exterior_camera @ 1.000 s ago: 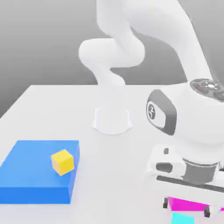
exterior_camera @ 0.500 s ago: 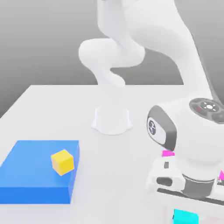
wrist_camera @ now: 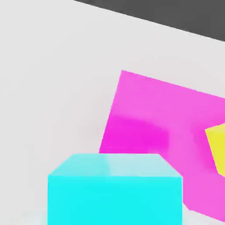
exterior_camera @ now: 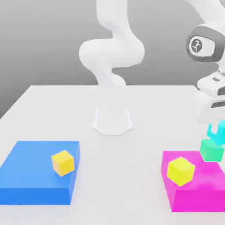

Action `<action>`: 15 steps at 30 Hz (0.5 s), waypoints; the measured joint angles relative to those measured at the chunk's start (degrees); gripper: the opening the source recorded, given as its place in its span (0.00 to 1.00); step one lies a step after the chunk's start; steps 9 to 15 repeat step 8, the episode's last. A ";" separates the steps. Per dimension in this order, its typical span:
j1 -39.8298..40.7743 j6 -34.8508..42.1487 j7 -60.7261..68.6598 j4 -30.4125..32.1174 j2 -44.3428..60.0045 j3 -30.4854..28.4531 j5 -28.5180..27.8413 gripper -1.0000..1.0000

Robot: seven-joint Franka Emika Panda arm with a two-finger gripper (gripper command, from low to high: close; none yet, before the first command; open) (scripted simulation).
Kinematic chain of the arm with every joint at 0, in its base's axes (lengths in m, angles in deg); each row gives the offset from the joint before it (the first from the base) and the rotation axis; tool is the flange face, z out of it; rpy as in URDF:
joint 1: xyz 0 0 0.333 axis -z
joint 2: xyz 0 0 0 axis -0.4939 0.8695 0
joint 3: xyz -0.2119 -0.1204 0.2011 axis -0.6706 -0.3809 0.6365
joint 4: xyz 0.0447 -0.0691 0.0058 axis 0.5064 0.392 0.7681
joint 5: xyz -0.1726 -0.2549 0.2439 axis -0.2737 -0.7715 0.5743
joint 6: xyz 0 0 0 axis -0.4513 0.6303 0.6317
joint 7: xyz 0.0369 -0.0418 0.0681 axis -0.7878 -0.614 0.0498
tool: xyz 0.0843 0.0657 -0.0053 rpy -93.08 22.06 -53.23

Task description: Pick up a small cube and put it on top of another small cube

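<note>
A smooth white table carries a flat blue slab near one corner and a glossy magenta slab. The gripper pinches the cyan cube above the sea-green cube at the magenta slab's edge.

bare table between blue block, magenta block

At the right edge we see the gripper clamping the cyan cube just above the sea-green cube; lower left, a yellow cube tops a blue block.
</note>
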 joint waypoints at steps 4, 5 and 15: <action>-0.07 -7.33 -1.63 2.81 4.90 0.97 -2.91 0.00; -0.05 -9.09 -2.25 3.27 6.31 1.00 -3.78 1.00; -0.05 -9.09 -2.25 3.27 6.31 1.00 -3.77 1.00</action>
